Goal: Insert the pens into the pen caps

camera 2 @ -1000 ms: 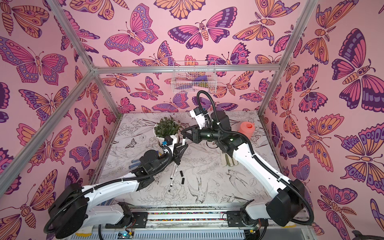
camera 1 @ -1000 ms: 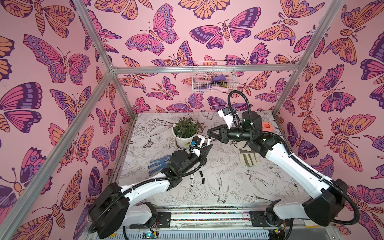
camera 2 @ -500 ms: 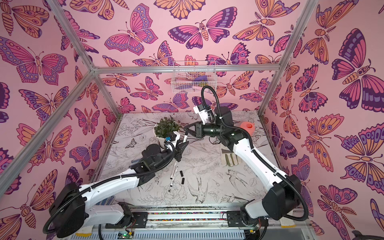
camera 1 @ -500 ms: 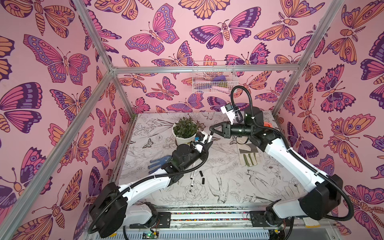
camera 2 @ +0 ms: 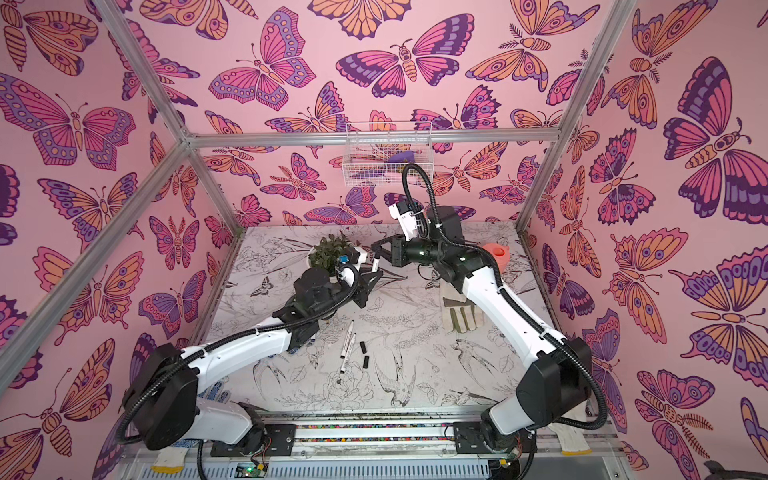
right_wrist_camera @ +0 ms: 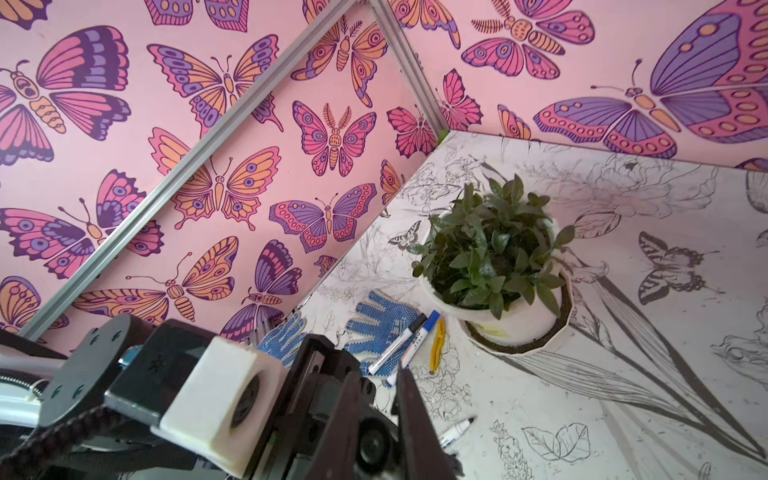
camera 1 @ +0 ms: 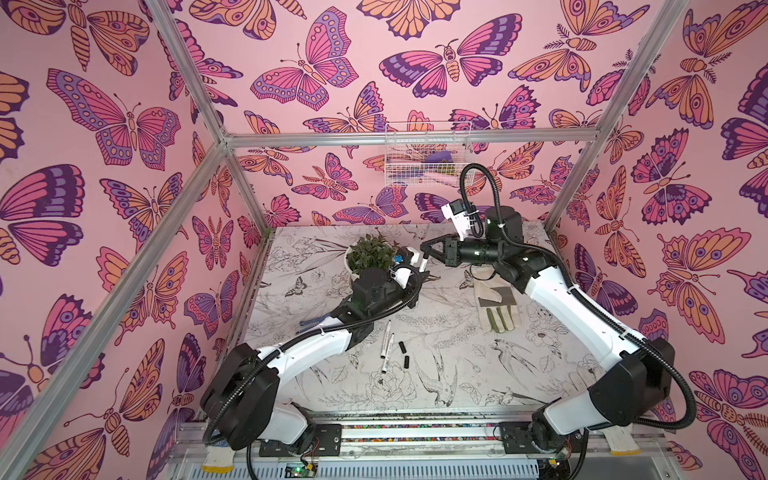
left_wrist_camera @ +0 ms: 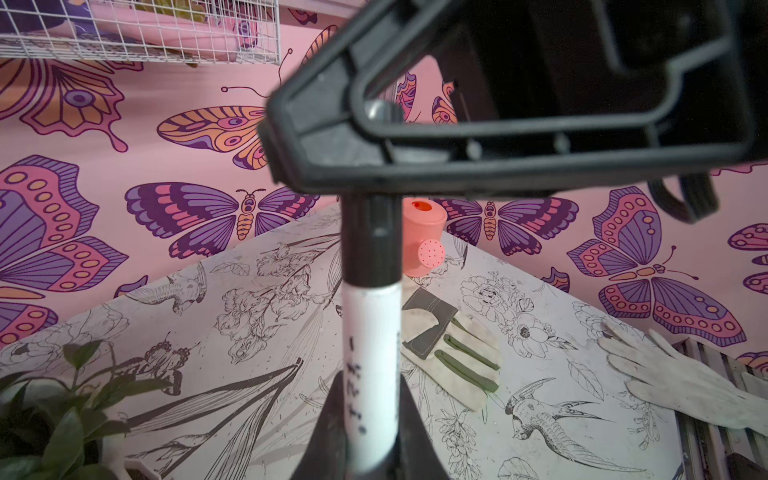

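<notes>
Smooth white plastic is seen on the pen [left_wrist_camera: 370, 374], matt black plastic on the pen cap [left_wrist_camera: 371, 245]. The glove [left_wrist_camera: 453, 357] is shown as coarse cloth, the frame bar [camera 1: 311, 138] as brushed metal, the basket [camera 1: 392, 166] as white-coated wire, the watering can [left_wrist_camera: 419, 232] as smooth pink plastic.

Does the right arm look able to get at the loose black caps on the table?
Likely not yet: the right arm has its jaws shut on another cap, on the left-held pen. Nothing covers the loose caps.

the potted plant [camera 1: 368, 255] stands at the back left of the desk [camera 1: 457, 374], the watering can [camera 2: 496, 254] at its back right. the glove [camera 1: 496, 307] lies right of centre. pens [camera 1: 386, 345] lie front of centre, pen caps [camera 1: 402, 347] just right of them.
</notes>
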Robot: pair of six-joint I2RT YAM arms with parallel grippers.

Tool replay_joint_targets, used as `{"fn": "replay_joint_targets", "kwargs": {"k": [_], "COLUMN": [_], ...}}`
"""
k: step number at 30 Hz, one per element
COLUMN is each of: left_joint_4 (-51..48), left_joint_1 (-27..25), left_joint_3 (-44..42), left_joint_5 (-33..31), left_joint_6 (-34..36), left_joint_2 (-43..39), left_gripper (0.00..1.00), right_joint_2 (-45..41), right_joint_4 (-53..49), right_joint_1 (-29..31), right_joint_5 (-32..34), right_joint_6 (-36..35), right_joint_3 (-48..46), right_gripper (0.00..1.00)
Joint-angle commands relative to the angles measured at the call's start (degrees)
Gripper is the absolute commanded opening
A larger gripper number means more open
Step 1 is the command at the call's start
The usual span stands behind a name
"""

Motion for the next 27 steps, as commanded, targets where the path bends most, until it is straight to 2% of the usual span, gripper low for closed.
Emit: {"fn": "replay_joint_targets", "kwargs": {"k": [1,5,10,14,18,22,27], "left_joint_4": [24.80,23.88,24.28,24.68,26.19,30.45,29.71], "left_joint_1": [-1.54,-3.04,-3.61,-2.85,0.65,4.55,5.89], "left_joint_3": [10.97,10.09,9.31,10.85,13.97,17.03,19.30], "left_joint_5": [8.30,8.76,10.27,11.30,13.39,14.48,15.18], "left_joint_6": [3.29,3.91,2.90,4.04,1.93,-2.30,-0.70], "left_joint_2": [-3.51,-4.78,-6.50,-7.02,-5.89,-4.61,-4.93], "left_gripper": [0.00,0.00,0.00,0.00,0.00,0.00,0.00], "right_joint_2": [4.62,4.82,5.88,7.17,9.14,9.69,9.11], "right_joint_4": [-17.44,-14.55,-14.42,-21.36,-30.70,-33.09,-34.27], "right_joint_1": [2.61,0.18,-0.07,2.11,5.23,5.84,5.22], "right_joint_5": [-8.21,-10.25,-14.22,-15.82,-14.28,-12.60,-11.76], "right_joint_6": [2.25,6.20,7.16,1.02,-6.24,-7.98,-9.45], "right_joint_3": [-5.14,-6.18,-6.72,-4.77,-1.58,-1.77,-1.58], "right_gripper": [0.01,0.00,0.00,0.00,0.00,0.00,0.00]}}
